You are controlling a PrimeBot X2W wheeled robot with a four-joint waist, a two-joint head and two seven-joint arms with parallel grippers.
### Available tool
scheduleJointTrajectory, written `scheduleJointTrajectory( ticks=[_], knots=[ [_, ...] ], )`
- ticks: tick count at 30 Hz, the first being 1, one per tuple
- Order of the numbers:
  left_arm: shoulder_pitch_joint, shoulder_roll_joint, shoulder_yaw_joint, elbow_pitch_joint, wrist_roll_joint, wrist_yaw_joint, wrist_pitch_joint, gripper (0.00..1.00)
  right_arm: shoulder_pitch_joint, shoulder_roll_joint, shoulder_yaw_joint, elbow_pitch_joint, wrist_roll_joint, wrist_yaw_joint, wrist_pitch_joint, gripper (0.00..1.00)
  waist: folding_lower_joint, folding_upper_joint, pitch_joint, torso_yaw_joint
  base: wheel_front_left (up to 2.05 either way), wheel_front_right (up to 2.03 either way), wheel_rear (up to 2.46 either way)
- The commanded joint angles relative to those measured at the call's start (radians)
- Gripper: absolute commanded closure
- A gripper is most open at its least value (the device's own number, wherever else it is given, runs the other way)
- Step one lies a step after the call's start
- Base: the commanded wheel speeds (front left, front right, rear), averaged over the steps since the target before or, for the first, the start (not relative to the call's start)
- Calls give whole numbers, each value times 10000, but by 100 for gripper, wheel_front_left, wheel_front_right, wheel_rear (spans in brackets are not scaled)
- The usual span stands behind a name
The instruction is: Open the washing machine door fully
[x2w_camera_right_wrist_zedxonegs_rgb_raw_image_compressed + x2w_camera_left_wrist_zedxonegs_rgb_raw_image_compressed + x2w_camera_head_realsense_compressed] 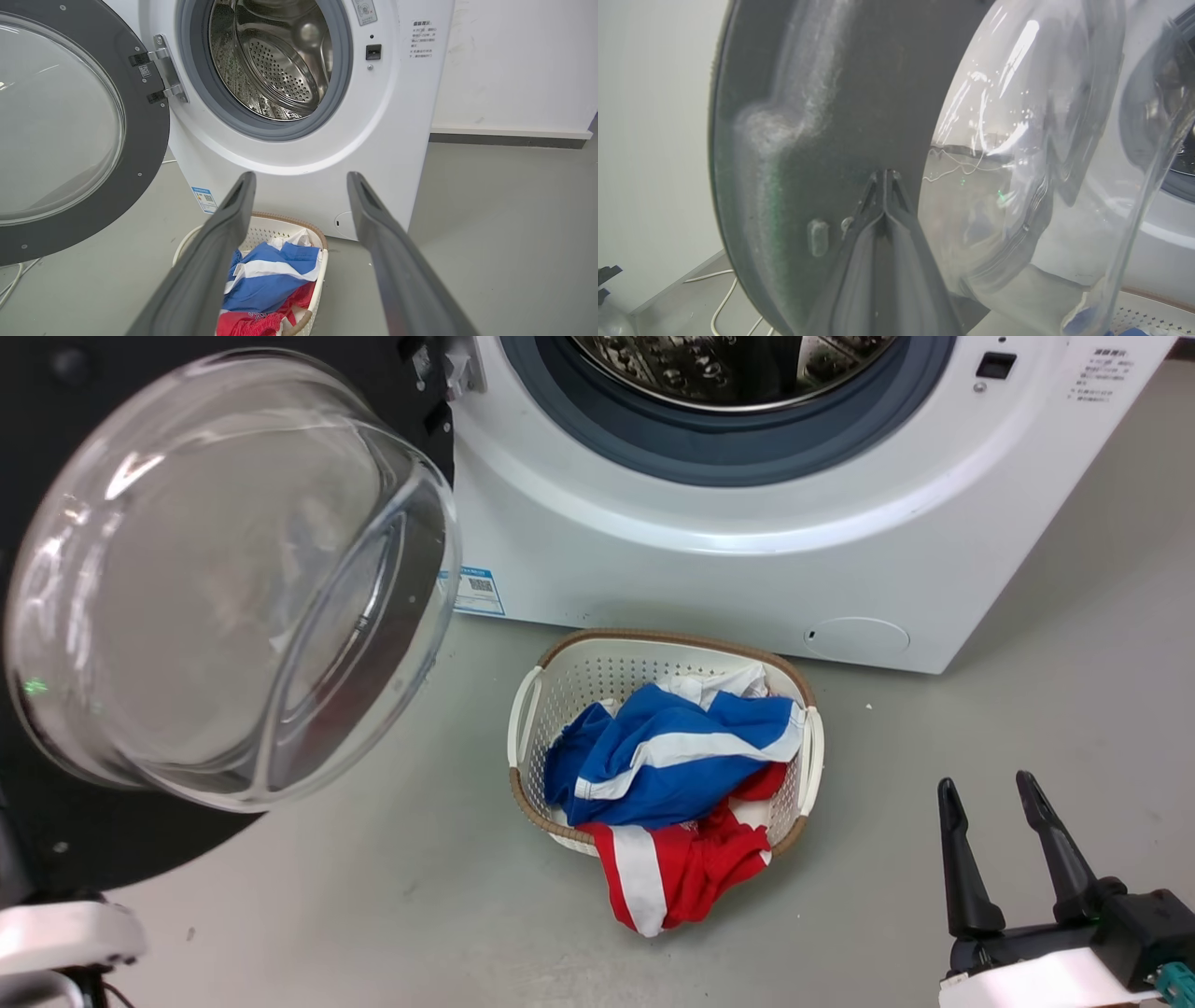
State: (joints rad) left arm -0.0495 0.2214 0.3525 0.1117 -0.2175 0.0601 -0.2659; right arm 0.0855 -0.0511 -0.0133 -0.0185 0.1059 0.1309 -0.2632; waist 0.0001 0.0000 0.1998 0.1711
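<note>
The left gripper (pixel 885 179) had its two fingers clenched together with nothing between them. Their tips were set on, or just short of, the dark inner ring of the washing machine door (pixel 822 93); the wrist view could not settle which. Just to the right of those tips in that view bulged the door's glass bowl (pixel 1017 140), and past the bowl a sliver of the washing machine (pixel 1153 219) showed.

The right gripper (pixel 987 782) was released, fingers spread and empty, held low and well apart from the door (pixel 56 840). Straight ahead of it sat a white laundry basket (pixel 280 226) heaped with blue, white and red clothes (pixel 271 280). Beyond the basket rose the machine's white front (pixel 397 116) with the steel drum (pixel 275 60) wholly uncovered. Up and to the left of this gripper, in its own view, the door (pixel 149 140) hung from its metal hinge (pixel 163 70), inner face turned outward.

By my reading, most of the task was done: the latch was free, the door stood wide, and nothing blocked the drum opening. What remained, if anything, was a last outward push from the left fingertips. Whether the hinge had travel left could not be told.
</note>
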Motion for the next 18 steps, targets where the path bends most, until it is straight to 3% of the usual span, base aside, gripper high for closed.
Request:
scheduleJointTrajectory(
  ticks=[1, 18],
  knots=[
    [-202, 136, 161, 91, -37, -8, 26, 100, -124, 19, -7, -39, -26, -2, -21, 0, -1, 0, 67, -35, 0, 0, 0],
    [-1781, 1036, 1601, 2426, -194, -893, 26, 100, -465, 19, -27, -9, -200, -2, -21, 0, -1, 0, 532, -333, 0, 0, 0]
  ],
)
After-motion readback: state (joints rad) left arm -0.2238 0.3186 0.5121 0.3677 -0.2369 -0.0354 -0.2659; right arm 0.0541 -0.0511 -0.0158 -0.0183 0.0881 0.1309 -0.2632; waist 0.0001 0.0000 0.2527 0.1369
